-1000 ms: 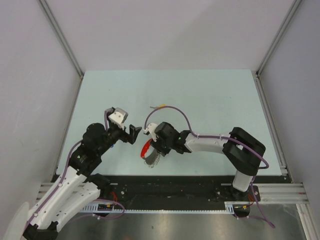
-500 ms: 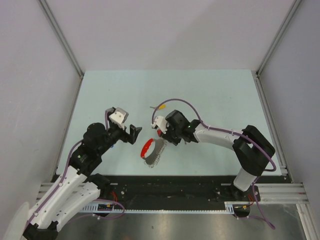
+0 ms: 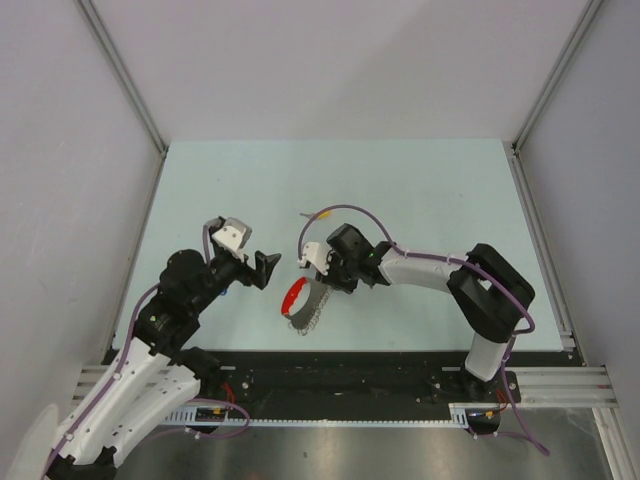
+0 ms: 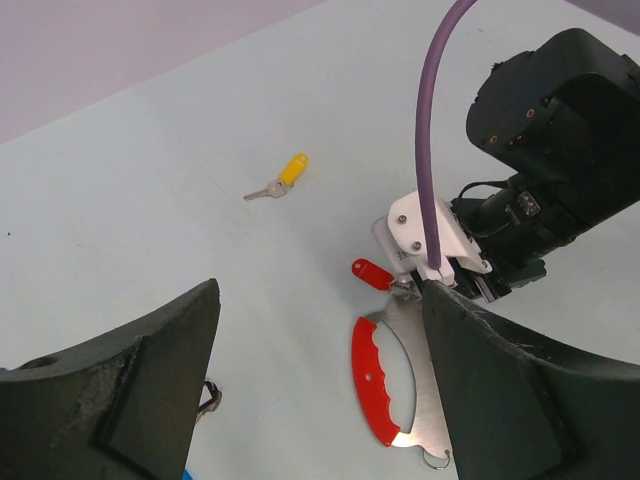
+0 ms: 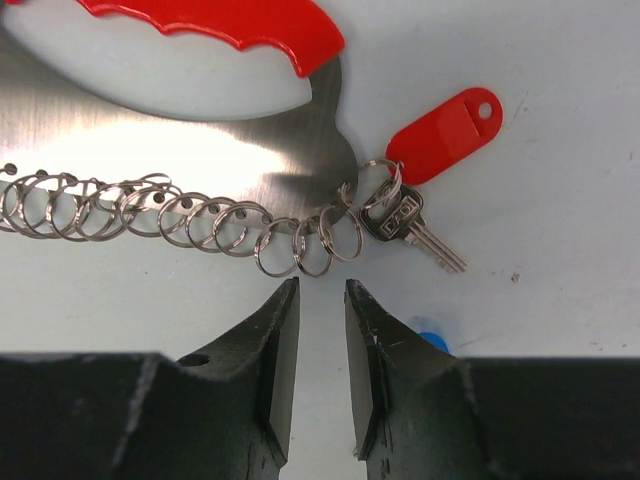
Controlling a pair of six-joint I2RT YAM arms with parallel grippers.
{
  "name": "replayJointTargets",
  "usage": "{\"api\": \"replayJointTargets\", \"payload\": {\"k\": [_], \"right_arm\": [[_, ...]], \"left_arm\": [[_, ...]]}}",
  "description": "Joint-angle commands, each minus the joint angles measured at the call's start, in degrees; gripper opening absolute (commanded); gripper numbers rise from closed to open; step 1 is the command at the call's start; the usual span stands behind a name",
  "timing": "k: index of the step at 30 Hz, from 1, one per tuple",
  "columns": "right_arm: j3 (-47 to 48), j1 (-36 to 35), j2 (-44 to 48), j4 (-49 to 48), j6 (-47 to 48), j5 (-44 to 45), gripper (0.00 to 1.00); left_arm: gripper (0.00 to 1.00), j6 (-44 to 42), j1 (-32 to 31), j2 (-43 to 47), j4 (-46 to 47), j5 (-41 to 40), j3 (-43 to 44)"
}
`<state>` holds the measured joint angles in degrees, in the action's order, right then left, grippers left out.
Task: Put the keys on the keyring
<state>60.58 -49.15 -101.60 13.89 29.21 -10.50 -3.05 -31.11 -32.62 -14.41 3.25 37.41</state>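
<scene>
The keyring (image 5: 200, 130) lies flat on the table: a curved red grip (image 4: 375, 385) on a silvery plate, with a chain of small rings (image 5: 180, 215) along its edge. A bare silver key (image 5: 415, 230) and a red oval tag (image 5: 445, 135) lie beside the end ring. My right gripper (image 5: 322, 290) hovers just short of the chain, jaws a narrow gap apart with nothing between them. A blue cap (image 5: 432, 341) peeks out behind its right finger. A yellow-capped key (image 4: 290, 170) lies alone farther back. My left gripper (image 4: 318, 300) stands wide open, left of the keyring (image 3: 293, 297).
A small black loop tag (image 4: 208, 397) lies by my left finger, with a blue scrap (image 4: 186, 474) at the frame's bottom edge. The right arm's purple cable (image 4: 430, 130) arcs over the table. Grey walls and metal rails (image 3: 130, 85) enclose the pale green tabletop (image 3: 430, 190).
My right gripper has drawn back from on top of the keyring to its far side, and its jaws have narrowed. The left arm has barely shifted.
</scene>
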Motion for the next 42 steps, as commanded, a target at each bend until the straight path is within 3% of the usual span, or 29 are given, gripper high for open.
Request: {"api": "replayJointTargets", "payload": {"k": [1, 18, 32, 39, 42], "right_arm": [[1.7, 0.3, -0.5, -3.3, 1.4, -2.9, 0.30], [1.7, 0.0, -3.1, -4.0, 1.1, -3.7, 0.26], [1.4, -3.5, -1.8, -6.8, 1.2, 6.0, 0.38], [1.3, -3.4, -1.7, -7.1, 1.1, 7.6, 0.31], [1.2, -3.4, -1.7, -6.4, 1.2, 7.6, 0.22]], "left_arm": [[0.86, -1.0, 0.9, 0.3, 0.4, 1.1, 0.6], [0.86, -1.0, 1.2, -0.9, 0.6, 1.6, 0.6], [0.87, -1.0, 1.3, -0.8, 0.4, 1.1, 0.6], [0.86, -1.0, 1.3, -0.6, 0.6, 1.3, 0.6], [0.86, -0.9, 1.2, -0.7, 0.4, 1.1, 0.6]]}}
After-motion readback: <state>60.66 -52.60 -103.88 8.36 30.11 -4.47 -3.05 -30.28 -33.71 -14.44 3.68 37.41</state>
